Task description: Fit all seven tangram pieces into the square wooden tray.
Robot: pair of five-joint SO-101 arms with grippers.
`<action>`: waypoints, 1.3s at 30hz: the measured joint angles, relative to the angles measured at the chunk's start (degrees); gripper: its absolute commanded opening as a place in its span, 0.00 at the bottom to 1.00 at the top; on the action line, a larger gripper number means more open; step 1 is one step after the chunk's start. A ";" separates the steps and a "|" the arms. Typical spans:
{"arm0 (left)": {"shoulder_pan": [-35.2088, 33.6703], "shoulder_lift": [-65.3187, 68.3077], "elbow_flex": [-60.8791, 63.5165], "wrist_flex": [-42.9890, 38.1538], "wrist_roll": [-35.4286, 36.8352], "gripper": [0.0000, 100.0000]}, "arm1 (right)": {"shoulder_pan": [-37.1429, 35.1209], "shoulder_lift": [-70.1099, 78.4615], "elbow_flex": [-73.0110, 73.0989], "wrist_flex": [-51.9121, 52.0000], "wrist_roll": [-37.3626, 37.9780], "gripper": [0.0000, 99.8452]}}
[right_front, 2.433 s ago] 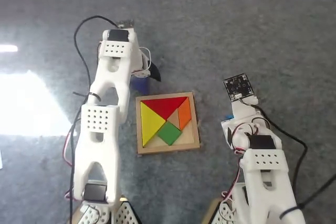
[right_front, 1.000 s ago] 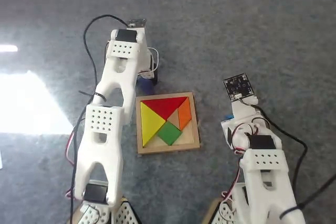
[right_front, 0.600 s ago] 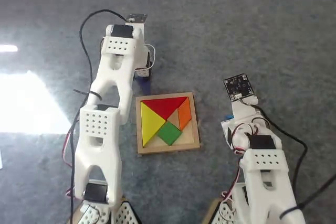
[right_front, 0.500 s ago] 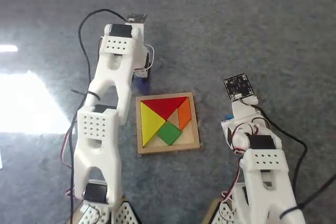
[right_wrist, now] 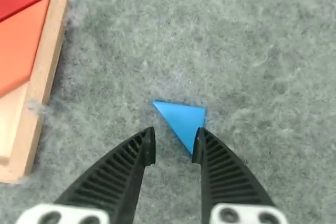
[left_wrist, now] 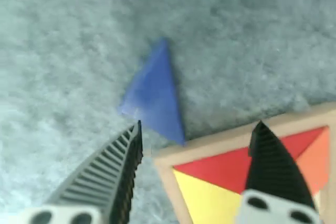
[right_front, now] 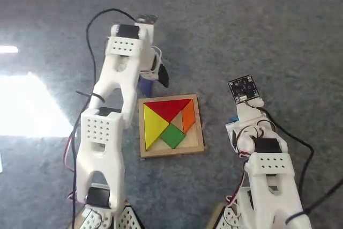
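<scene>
The square wooden tray holds a red triangle, a yellow triangle, a green square and an orange piece. A dark blue triangle lies flat on the mat just beyond the tray's far left corner. My left gripper hangs open over it, one finger on each side. A light blue triangle lies on the mat to the right of the tray. My right gripper is open, its tips right at the near edge of this piece.
Grey felt mat covers the table, with free room at the far side and the right. A bright glare patch lies at the left. The right arm stands close to the tray's right side.
The left wrist has shifted slightly right and turned over the dark blue triangle, so its black finger now sticks out toward the tray. The right arm has not moved.
</scene>
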 measured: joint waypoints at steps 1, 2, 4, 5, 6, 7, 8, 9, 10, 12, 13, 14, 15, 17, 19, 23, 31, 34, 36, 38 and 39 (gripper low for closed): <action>-0.70 0.70 -1.41 0.00 -0.09 0.30 | 0.00 0.00 0.00 0.00 0.00 0.14; -1.49 1.76 -3.25 0.00 -0.09 0.30 | 0.00 0.00 0.00 0.00 0.00 0.14; -2.81 4.57 -6.77 0.00 -0.26 0.30 | 0.00 0.00 0.00 0.00 0.00 0.14; -3.16 6.07 -8.53 0.00 -0.35 0.30 | 0.00 0.00 0.00 0.00 0.00 0.14; -3.25 7.65 -10.20 0.00 -0.53 0.30 | 0.00 0.00 0.00 0.00 0.00 0.14; -3.16 9.23 -11.52 0.00 -0.53 0.30 | 0.00 0.00 0.00 0.00 0.00 0.14; -3.08 10.90 -12.66 0.00 -0.53 0.30 | 0.00 0.00 0.00 0.00 0.00 0.14; -2.99 12.48 -13.54 0.00 -0.53 0.30 | 0.00 0.00 0.00 0.00 0.00 0.14; -2.99 13.89 -14.33 0.00 -0.53 0.30 | 0.00 0.00 0.00 0.00 0.00 0.14; -2.99 15.91 -15.47 0.00 -0.53 0.29 | 0.00 0.00 0.00 0.00 0.00 0.14; -2.99 16.44 -16.00 0.00 -0.53 0.28 | 0.00 0.00 0.00 0.00 0.00 0.14; -2.90 17.05 -16.44 0.00 -0.53 0.26 | 0.00 0.00 0.00 0.00 0.00 0.14; -2.90 17.49 -16.79 0.00 -0.53 0.24 | 0.00 0.00 0.00 0.00 0.00 0.14; -2.90 17.76 -16.88 0.09 -0.53 0.20 | 0.00 0.00 0.00 0.00 0.00 0.14; -2.81 17.85 -16.88 0.09 -0.53 0.14 | 0.00 0.00 0.00 0.00 0.00 0.14; -1.76 17.14 -16.26 0.09 -0.53 0.02 | 0.00 0.00 0.00 0.00 0.00 0.14; -1.32 17.05 -16.18 0.09 -0.79 0.05 | 0.09 0.00 0.00 0.00 0.00 0.14; -1.58 14.86 -14.51 0.09 -0.79 0.16 | 0.09 0.00 0.00 0.00 0.00 0.14; -3.16 12.22 -11.96 0.09 -0.79 0.23 | 0.09 0.00 0.00 0.00 0.00 0.14; -5.01 7.65 -6.68 0.09 -0.53 0.25 | 0.09 0.00 0.00 0.00 0.00 0.14; -5.45 4.75 -3.16 0.09 -0.53 0.25 | 0.09 0.00 0.00 0.00 0.00 0.14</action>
